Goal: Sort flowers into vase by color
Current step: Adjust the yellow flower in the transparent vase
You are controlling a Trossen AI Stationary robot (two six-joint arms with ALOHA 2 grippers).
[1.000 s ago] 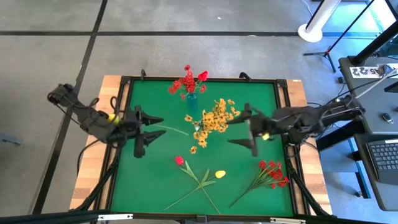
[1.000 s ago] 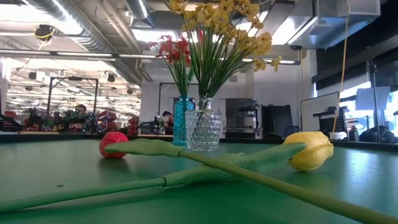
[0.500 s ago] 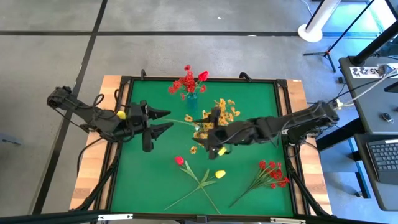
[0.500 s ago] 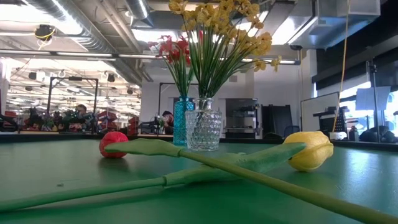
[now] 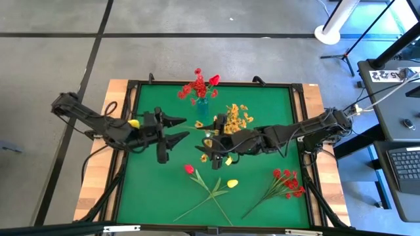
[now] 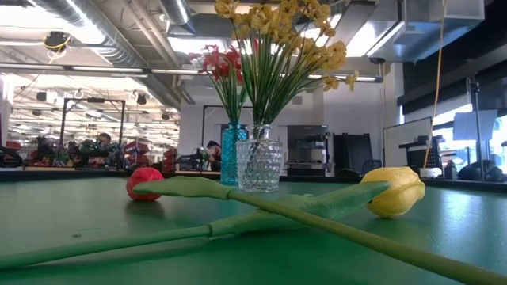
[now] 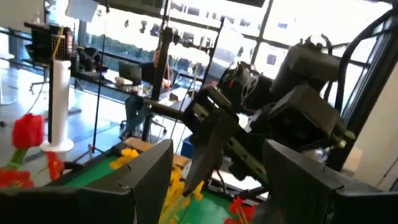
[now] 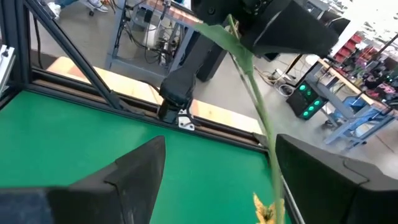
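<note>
**Two grippers spread wide over the middle of the green table**

Two arms reach in over the green table, and we see them nearly meeting near its middle. Our left gripper points toward the centre from the left side, its fingers standing wide apart with a green stem reaching out from them. Our right gripper is stretched far across from the right side, just beside the yellow-orange sprigs, and its fingers are also spread wide. In the right wrist view a thin green stem rises between those open fingers, with a bit of yellow bloom at its foot; we cannot tell whether either finger touches it.

At the far side of the table we see a blue vase holding red blooms. Just beside it, a clear glass vase carries the yellow-orange sprigs, which fan out above it in the low view.

Nearer the front edge lie the loose flowers. A red bud and a yellow bud rest on the green surface, their long stems crossing one another; in the low view the red bud sits at the left and the yellow bud at the right, with a leaf draped between them. A cluster of small red blooms lies flat toward the front right corner, well apart from both grippers.
</note>
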